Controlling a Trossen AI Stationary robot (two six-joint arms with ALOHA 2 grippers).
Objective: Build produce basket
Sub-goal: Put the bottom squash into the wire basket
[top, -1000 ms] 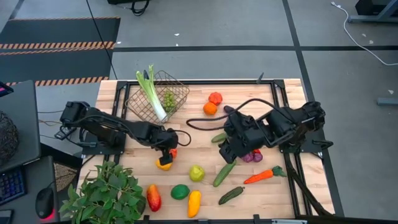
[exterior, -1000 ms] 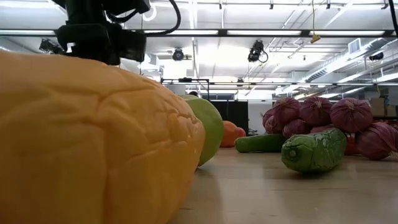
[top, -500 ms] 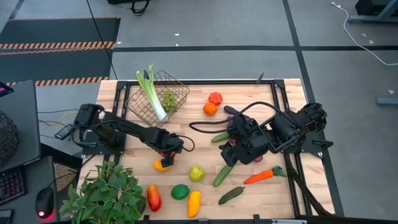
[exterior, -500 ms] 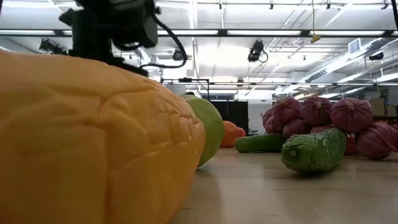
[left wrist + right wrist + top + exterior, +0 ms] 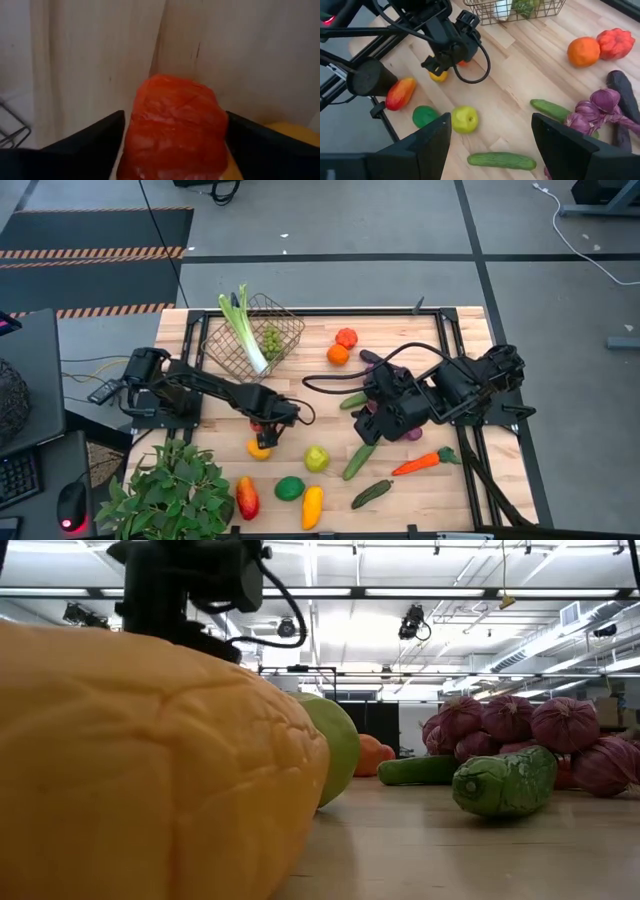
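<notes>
A bumpy, wrinkled yellow-orange toy fruit [image 5: 150, 770] is seen filling the near side of the low view, with a smooth green apple-like piece [image 5: 335, 745] behind it. On the pale planked wooden table [image 5: 420, 480], a matte yellow pepper [image 5: 312, 506], a round green lime [image 5: 289, 488] and a glossy red-orange mango [image 5: 246, 498] are laid along the near edge beside a leafy green plant [image 5: 165, 495]. Mid-table, the left gripper [image 5: 263, 425] is lowered over a crinkled, blocky red piece [image 5: 175, 125], which is flanked by its dark fingers, spread on either side; contact cannot be told. The right gripper [image 5: 366, 420] is held wide and empty above the knobbly purple onions [image 5: 597, 110] and ridged green cucumbers [image 5: 358, 460]. Farthest away, the square dark-bronze wire-mesh basket [image 5: 285, 320] is placed at the far left edge, with a pale celery stalk [image 5: 246, 330] and green grapes [image 5: 271, 340] inside.
</notes>
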